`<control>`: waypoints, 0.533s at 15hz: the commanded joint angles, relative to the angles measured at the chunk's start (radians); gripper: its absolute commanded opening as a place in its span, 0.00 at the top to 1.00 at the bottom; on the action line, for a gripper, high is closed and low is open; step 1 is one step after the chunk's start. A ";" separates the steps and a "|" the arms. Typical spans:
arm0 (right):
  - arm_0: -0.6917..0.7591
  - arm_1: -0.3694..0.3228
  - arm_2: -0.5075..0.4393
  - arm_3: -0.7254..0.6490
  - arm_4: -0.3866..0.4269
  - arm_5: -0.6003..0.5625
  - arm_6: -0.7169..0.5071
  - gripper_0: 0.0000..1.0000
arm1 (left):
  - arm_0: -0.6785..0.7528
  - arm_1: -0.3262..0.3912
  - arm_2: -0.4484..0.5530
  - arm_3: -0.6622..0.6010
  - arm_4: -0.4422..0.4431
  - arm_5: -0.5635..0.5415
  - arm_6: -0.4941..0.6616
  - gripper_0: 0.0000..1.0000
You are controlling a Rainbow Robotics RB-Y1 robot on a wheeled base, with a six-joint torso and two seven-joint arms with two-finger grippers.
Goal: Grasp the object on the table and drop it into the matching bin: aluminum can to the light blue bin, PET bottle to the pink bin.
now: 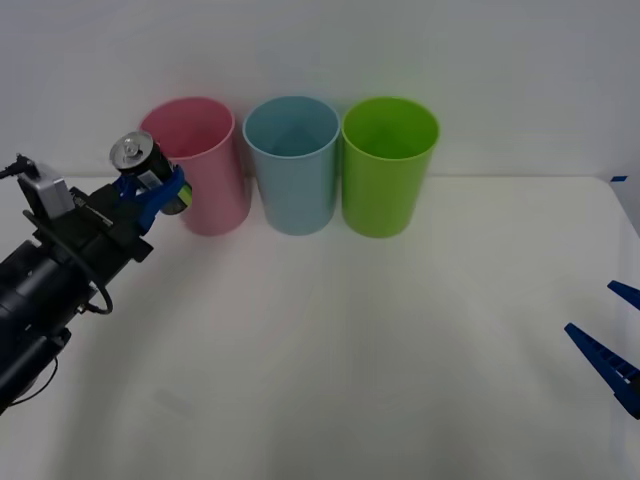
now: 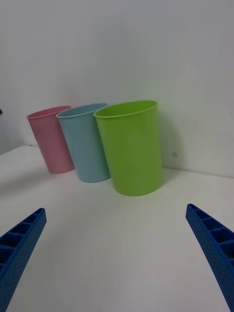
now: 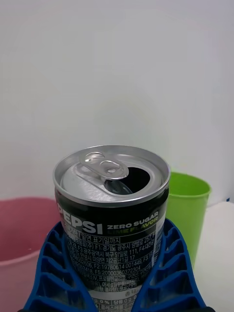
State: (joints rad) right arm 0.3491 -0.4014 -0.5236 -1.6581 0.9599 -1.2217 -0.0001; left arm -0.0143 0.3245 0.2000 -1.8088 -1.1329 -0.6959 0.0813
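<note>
My left gripper [image 1: 158, 190] is shut on the aluminum can [image 1: 141, 160], a small dark can with a silver top and an opened pull tab. It holds the can in the air at the far left, just left of the pink bin's [image 1: 205, 165] rim. Up close the can [image 3: 112, 214] sits between the blue ribbed fingers [image 3: 53, 273]. The light blue bin [image 1: 292, 160] stands to the right of the pink one. My right gripper [image 1: 612, 345] waits open low at the right edge, its fingers [image 2: 19, 248] wide apart.
A lime green bin [image 1: 388, 165] stands right of the light blue bin [image 2: 85, 144], all three in a row near the back wall. The white table [image 1: 350, 350] stretches wide in front of them. The pink bin [image 2: 51, 139] is farthest from the right arm.
</note>
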 commanded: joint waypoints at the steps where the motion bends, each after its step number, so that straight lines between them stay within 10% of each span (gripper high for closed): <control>1: 0.000 0.000 0.000 0.000 0.000 0.000 0.000 0.00 | -0.107 0.042 -0.076 0.034 0.012 0.095 0.026 1.00; 8: 0.000 0.000 0.000 0.000 0.000 0.000 0.000 0.00 | -0.495 0.071 -0.162 0.384 -0.056 0.095 0.034 1.00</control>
State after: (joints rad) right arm 0.3491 -0.4014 -0.5236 -1.6581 0.9599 -1.2217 0.0000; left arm -0.4780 0.3922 0.0472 -1.4591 -1.1841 -0.6011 0.1171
